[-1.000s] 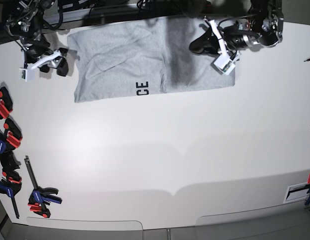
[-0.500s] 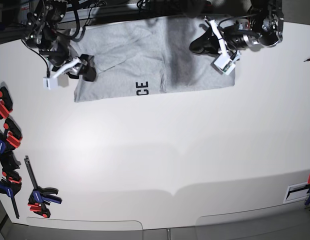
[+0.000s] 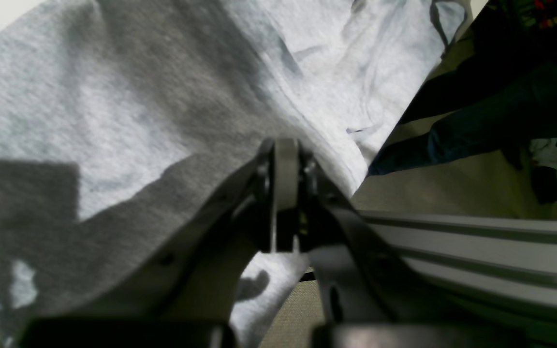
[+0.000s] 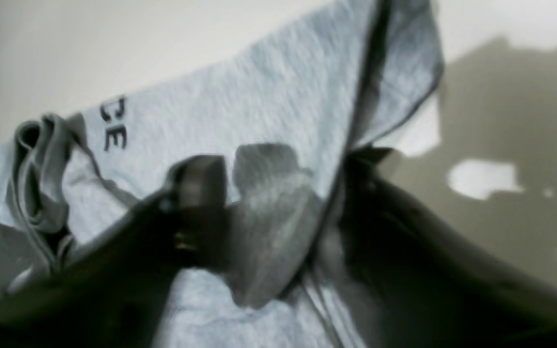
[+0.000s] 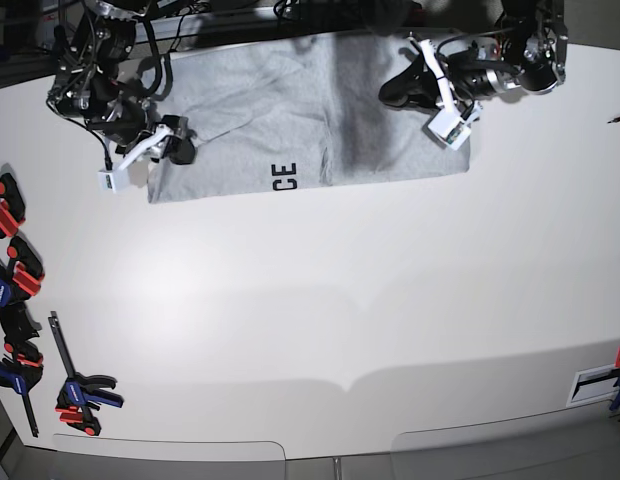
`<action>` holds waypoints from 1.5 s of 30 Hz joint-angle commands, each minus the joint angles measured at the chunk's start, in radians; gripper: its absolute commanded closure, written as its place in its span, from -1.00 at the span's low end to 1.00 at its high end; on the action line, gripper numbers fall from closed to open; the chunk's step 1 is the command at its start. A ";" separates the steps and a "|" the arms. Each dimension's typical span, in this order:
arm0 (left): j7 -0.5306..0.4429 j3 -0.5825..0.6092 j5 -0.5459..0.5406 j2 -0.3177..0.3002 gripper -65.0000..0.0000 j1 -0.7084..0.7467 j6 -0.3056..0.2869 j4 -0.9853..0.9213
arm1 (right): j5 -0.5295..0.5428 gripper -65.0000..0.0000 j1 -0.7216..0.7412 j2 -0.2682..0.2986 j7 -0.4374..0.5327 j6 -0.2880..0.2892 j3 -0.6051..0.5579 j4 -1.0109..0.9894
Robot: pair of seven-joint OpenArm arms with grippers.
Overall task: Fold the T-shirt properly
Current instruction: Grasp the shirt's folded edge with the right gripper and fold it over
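Lying flat at far edge of tabletop [image 5: 320,300]: T-shirt [image 5: 290,110], light heather-grey knit, soft, limp, light; black lettering near front hem. Judged best taken at hems and corners. Left tool [image 3: 278,203] closed, empty, over cloth's folded end. Right tool [image 4: 278,203] straddling side edge, jaws part-open, grip unconfirmed. Clamps [image 5: 15,280] well apart.

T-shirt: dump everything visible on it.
The T-shirt is light heather-grey knit, lying partly folded and mostly flat at the table's far edge, black letters "CE" at its near hem. Cloth bunches in folds near the right tool, whose fingers straddle its edge. The left tool, shut, rests on the other end.
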 commanded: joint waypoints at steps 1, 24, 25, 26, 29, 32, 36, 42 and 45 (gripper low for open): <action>-0.024 -0.023 -0.020 -0.008 1.00 -0.002 -0.009 0.018 | -0.011 0.68 -0.002 0.007 -0.017 -0.006 0.002 0.005; -0.285 -0.289 0.273 -0.024 1.00 0.069 0.148 -0.394 | 0.311 1.00 0.019 -0.220 -0.149 0.079 -0.163 0.274; -0.286 -0.289 0.270 -0.024 1.00 0.069 0.148 -0.394 | 0.310 1.00 0.018 -0.246 -0.148 0.080 -0.212 0.274; -0.285 -0.289 0.261 -0.024 1.00 0.069 0.148 -0.394 | 0.295 1.00 0.016 -0.269 -0.142 0.080 -0.264 0.274; -0.282 -0.289 0.249 -0.023 1.00 0.069 0.147 -0.394 | 0.201 1.00 0.016 -0.297 -0.090 0.078 -0.425 0.274; -0.278 -0.289 0.249 -0.024 1.00 0.070 0.147 -0.394 | 0.093 1.00 0.018 -0.297 -0.014 0.071 -0.598 0.274; -0.278 -0.289 0.249 -0.024 1.00 0.069 0.147 -0.394 | -0.076 1.00 0.017 -0.297 0.094 0.003 -0.787 0.274; -0.278 -0.289 0.249 -0.024 1.00 0.069 0.147 -0.394 | -0.270 1.00 0.017 -0.297 0.240 -0.050 -0.994 0.274; -0.278 -0.289 0.249 -0.024 1.00 0.070 0.147 -0.394 | -0.365 1.00 0.021 -0.297 0.308 -0.058 -1.055 0.274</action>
